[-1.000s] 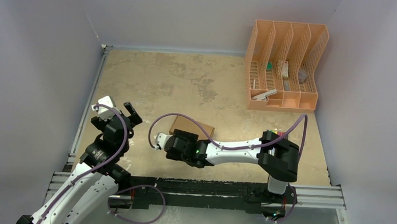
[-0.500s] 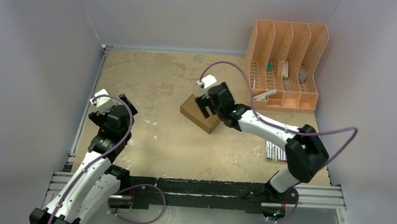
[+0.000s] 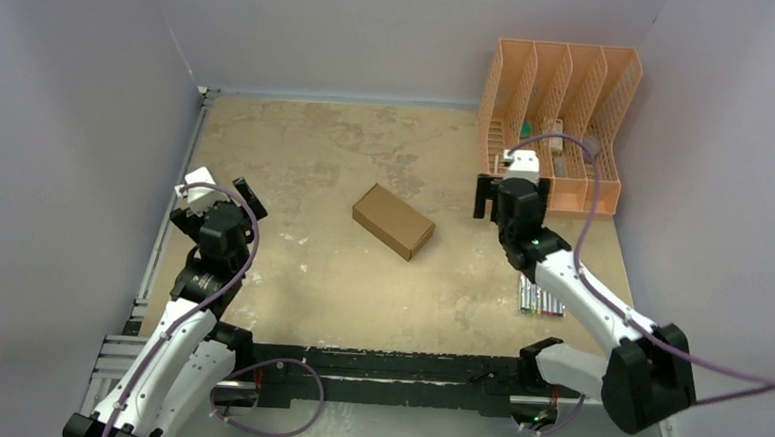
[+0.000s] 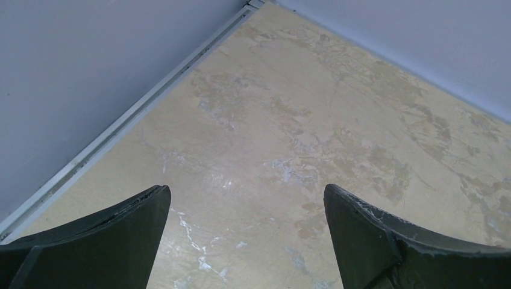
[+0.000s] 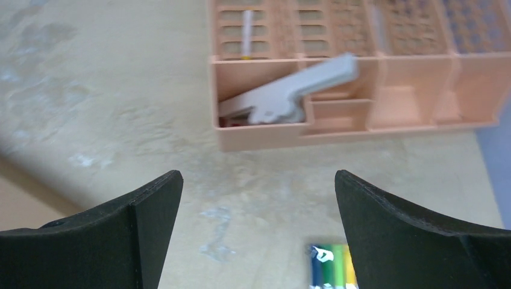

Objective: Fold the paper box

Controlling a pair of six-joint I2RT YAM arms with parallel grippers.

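Obs., both arms free of the work.

Left claw (image 4: 246, 191): fingers spread wide, nothing between them. Only bare mottled beige table (image 4: 313, 138) shows in the gap. Ahead of it and to its left, a pale rail (image 4: 120, 126) runs along the foot of the grey wall. The claw hangs above the table's left side, angled down at the surface.

Right claw (image 5: 258, 176): fingers also spread wide, holding nothing. Directly ahead of it stands the orange file rack (image 3: 585, 199), near but not touching. A grey handled item (image 5: 289, 93) lies slanted in the rack's lower left compartment, straight in front of the claw's gap; I cannot tell what it is. Below the claw, on the side toward the arm's base, the pack of coloured markers (image 3: 540, 297) lies flat on the table.

Paper box (image 3: 393, 221): a closed brown carton, small and rectangular, resting on a long face, turned diagonally to the table edges. It sits between the two claws, touching neither. From the right claw it lies well apart on the left and slightly back toward the bases. From the left claw it lies well apart on the right. All flaps appear shut, with no loose tab visible from above.
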